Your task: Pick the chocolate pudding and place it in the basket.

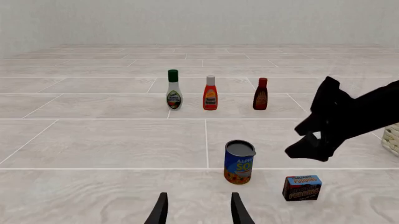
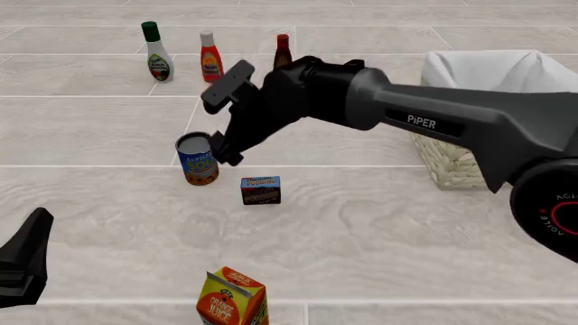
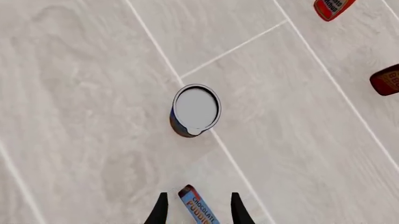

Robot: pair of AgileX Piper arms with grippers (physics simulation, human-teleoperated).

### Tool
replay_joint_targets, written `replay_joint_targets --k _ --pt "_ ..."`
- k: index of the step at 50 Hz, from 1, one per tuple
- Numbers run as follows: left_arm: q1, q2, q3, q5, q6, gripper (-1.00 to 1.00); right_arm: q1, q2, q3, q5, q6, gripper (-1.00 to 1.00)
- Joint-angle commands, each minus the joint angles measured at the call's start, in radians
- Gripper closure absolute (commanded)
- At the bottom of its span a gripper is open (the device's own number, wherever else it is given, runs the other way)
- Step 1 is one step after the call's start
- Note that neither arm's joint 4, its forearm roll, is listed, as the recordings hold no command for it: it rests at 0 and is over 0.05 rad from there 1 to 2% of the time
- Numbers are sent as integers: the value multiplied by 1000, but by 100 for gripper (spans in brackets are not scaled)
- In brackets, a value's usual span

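The chocolate pudding (image 2: 261, 190) is a small dark brown box with a blue top, standing on the tiled floor just right of the soup can. It also shows in the left wrist view (image 1: 302, 187) and the right wrist view (image 3: 198, 209). The basket (image 2: 449, 164), wicker with a white cloth lining, stands at the far right; its edge shows in the left wrist view (image 1: 392, 140). My right gripper (image 2: 226, 154) hovers open above the can and the pudding; in its own view (image 3: 198, 211) the pudding lies between the fingers, lower down. My left gripper (image 1: 199, 211) is open and empty at the near left (image 2: 27, 267).
A blue-labelled soup can (image 2: 197, 159) stands left of the pudding. An orange juice carton (image 2: 233, 298) is at the near edge. Three bottles stand at the back: white (image 2: 158, 53), red (image 2: 210, 57) and dark brown (image 2: 283, 49).
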Motion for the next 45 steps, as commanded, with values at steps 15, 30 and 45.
replay_joint_targets --k 15,30,45 --pt "0 0 0 0 -1 -100 -12 46 2 13 3 -100" --pt "0 0 0 0 0 -100 -26 70 7 17 -13 -100" --pt "0 0 0 0 0 -100 -29 86 5 17 -15 -100"
